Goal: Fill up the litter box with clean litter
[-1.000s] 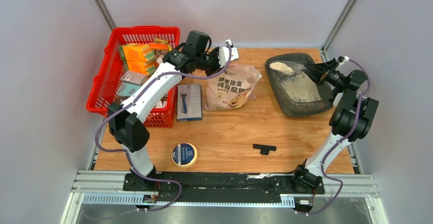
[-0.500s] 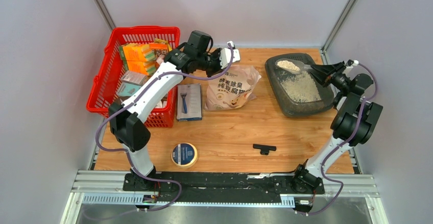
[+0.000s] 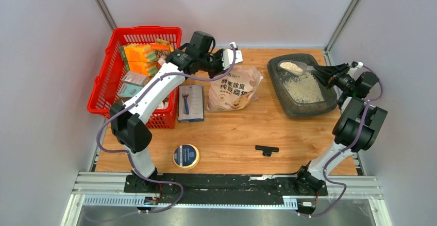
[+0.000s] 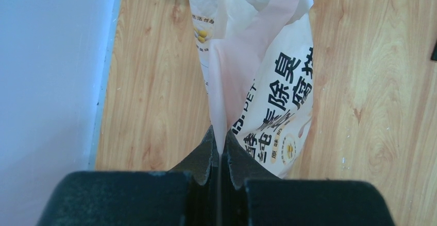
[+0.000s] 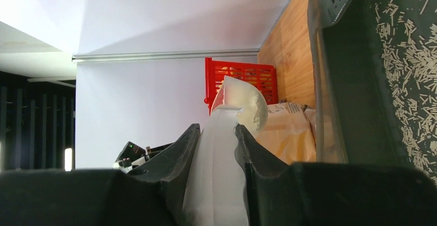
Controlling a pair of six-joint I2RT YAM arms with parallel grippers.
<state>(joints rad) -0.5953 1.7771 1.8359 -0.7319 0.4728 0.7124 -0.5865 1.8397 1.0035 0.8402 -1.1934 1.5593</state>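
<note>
The right gripper [image 3: 319, 70] is clamped on the handle of a white scoop [image 3: 304, 68], which reaches left over the far left corner of the litter box [image 3: 293, 109]. The bowl carries a heap of clean litter [image 3: 290, 66], level and unspilled. Compared with a second ago, the scoop sits a touch farther right and farther back, and the right arm's wrist and elbow have swung out to the right, towards the wall. Over the last half second there is almost no change.

The grey box is at the far right of the table [image 3: 227, 133], and a pale patch of granules is spread over its floor. That patch looks the same as it did a second ago.

The left gripper [image 4: 219, 142] is pinched tight on a fold of the pink bag [image 3: 234, 88] at its open top, holding that edge up at the far side of the table. The bag's body rests on the wood. Neither the arm nor the bag has shifted noticeably.

The red basket [image 3: 103, 89] at the far left, the blue razor pack [image 3: 190, 102] beside it, the tape roll [image 3: 186, 156] and the small black T-shaped piece [image 3: 266, 150] on the near side all lie where they were.
</note>
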